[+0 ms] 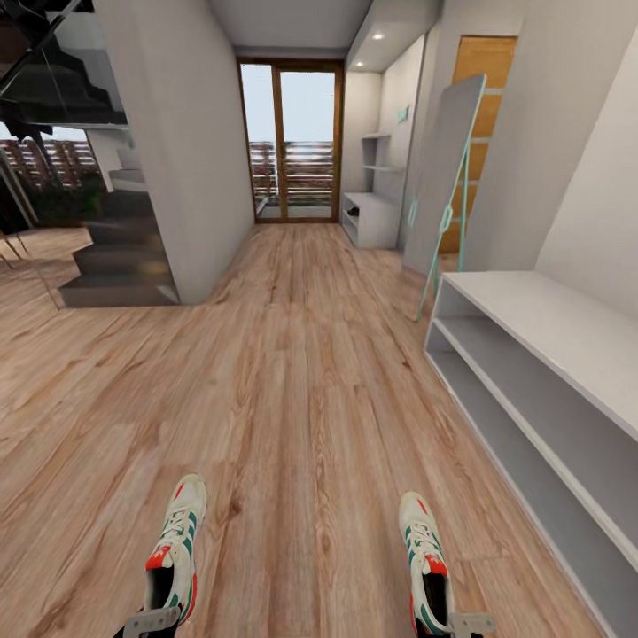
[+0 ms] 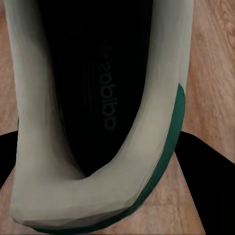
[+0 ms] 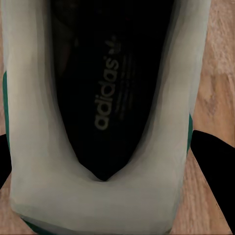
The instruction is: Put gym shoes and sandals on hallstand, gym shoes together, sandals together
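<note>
Both gym shoes are up off the corridor floor (image 1: 292, 372), one per arm, toes pointing away down the corridor. Left gym shoe (image 1: 175, 554) sits just ahead of the left pincer (image 1: 151, 623), whose grey bracket shows at the shoe's heel; right gym shoe (image 1: 425, 563) likewise ahead of the right pincer (image 1: 470, 625). The left wrist view looks straight down into the dark insole, pale heel collar and green trim close to the lens, black finger shapes flanking the heel on either side; the right wrist view gives the same picture of its shoe. Each pincer appears closed on the heel of its shoe, though the fingertips themselves are hidden by the collar, so the exact purchase is uncertain. The hallstand (image 1: 540, 319) stands to the outer side of the right pincer and ahead of it, bench top and two open shelves bare where visible. No sandals to be seen from here. Step in hand, as I judge it: carrying the sneaker pair to the rack. The next move calls for turning or rolling toward the hallstand, bringing both arms over the bench top or a shelf, and setting the shoes down side by side, close together, soles flat, leaving adjoining room for the sandals.
</note>
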Controlling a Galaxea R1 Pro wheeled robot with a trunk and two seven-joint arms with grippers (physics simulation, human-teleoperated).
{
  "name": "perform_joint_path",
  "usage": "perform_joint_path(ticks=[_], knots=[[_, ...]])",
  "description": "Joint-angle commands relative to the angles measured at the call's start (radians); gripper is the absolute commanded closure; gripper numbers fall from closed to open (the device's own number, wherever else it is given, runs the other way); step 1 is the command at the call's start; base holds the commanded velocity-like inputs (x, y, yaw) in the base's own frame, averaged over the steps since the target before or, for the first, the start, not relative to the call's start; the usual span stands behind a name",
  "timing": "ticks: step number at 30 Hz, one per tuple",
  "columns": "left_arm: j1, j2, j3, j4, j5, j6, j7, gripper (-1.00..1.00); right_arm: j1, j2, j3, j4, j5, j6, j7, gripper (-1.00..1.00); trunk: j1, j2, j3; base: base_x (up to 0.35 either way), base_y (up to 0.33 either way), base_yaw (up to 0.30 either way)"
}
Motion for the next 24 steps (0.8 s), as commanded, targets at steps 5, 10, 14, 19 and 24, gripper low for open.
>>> perform_joint_path(ticks=[5,10,14,19,24], knots=[[-0.001,0.0,0.009,0.001,-0.002,-0.002,-0.01,1.0,-0.001,0.0,-0.008,0.0,0.003,-0.003,0.005,1.0,0.0,0.0,-0.001,0.338,0.0,0.0],[-0.001,0.001,0.009,0.001,0.0,-0.002,-0.01,1.0,-0.001,0.0,-0.008,0.0,0.003,-0.003,0.005,1.0,0.0,0.0,-0.001,0.338,0.0,0.0],[-0.001,0.001,0.009,0.001,0.0,-0.002,-0.01,1.0,-0.001,0.0,-0.008,0.0,0.003,-0.003,0.005,1.0,0.0,0.0,-0.001,0.338,0.0,0.0],[-0.001,0.0,0.009,0.001,0.0,-0.002,-0.01,1.0,-0.001,0.0,-0.008,0.0,0.003,-0.003,0.005,1.0,0.0,0.0,-0.001,0.338,0.0,0.0],[-0.001,-0.001,0.009,0.001,0.0,-0.002,-0.01,1.0,-0.001,0.0,-0.008,0.0,0.003,-0.003,0.005,1.0,0.0,0.0,-0.001,0.338,0.0,0.0]])
